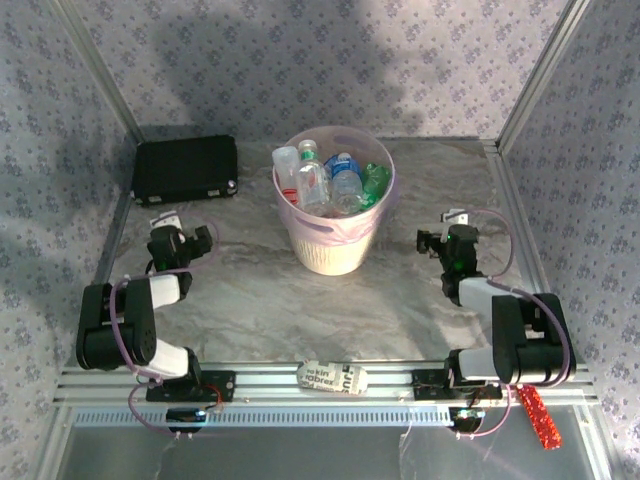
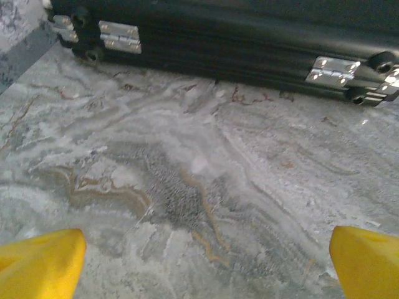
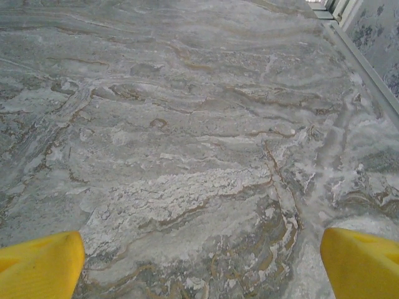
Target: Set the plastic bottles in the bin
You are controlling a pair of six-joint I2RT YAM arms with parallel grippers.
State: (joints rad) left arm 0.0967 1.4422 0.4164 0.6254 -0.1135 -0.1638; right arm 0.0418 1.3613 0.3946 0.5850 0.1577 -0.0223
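Note:
The pale pink bin (image 1: 335,240) stands at the table's middle back. Several plastic bottles (image 1: 330,183) fill it to the rim, mostly clear with a blue label, and a green one (image 1: 375,180) at its right. My left gripper (image 1: 185,240) moves low at the left, well apart from the bin; its yellow fingertips (image 2: 40,265) stand wide apart over bare marble, open and empty. At the right of the bin my right gripper (image 1: 440,243) is open too, yellow fingertips (image 3: 361,261) spread with only table between them.
A flat black case (image 1: 186,168) lies at the back left, its hinged edge (image 2: 237,53) just ahead of the left gripper. A white printed packet (image 1: 333,378) sits on the front rail between the arm bases. Patterned walls close in both sides, and a red strap (image 1: 538,415) hangs at the front right.

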